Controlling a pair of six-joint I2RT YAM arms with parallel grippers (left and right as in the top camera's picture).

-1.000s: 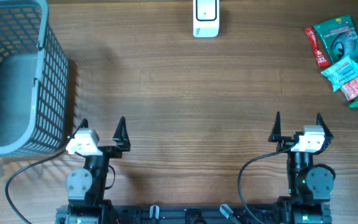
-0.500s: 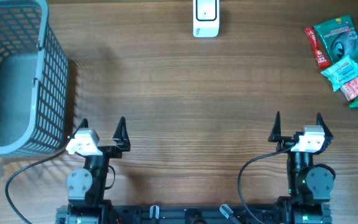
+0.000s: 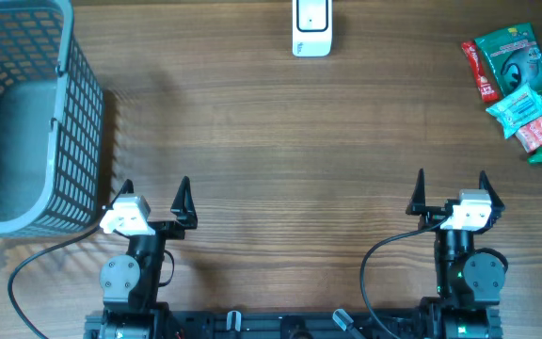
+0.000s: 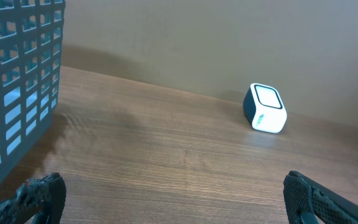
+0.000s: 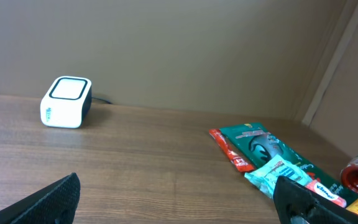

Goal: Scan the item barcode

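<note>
Both arms sit at the near edge of the tabletop (image 3: 280, 141). The left fingers (image 3: 184, 202) stand spread wide with nothing between them, and the right fingers (image 3: 419, 198) do the same. The packaged items (image 3: 525, 118) lie in a small overlapping pile at the far right, well apart from either arm, with a green packet (image 3: 508, 55) and a pale blue packet (image 3: 518, 106) among them. The white scanner (image 3: 310, 28) sits at the far middle, and a grey mesh basket (image 3: 83, 113) stands at the far left.
</note>
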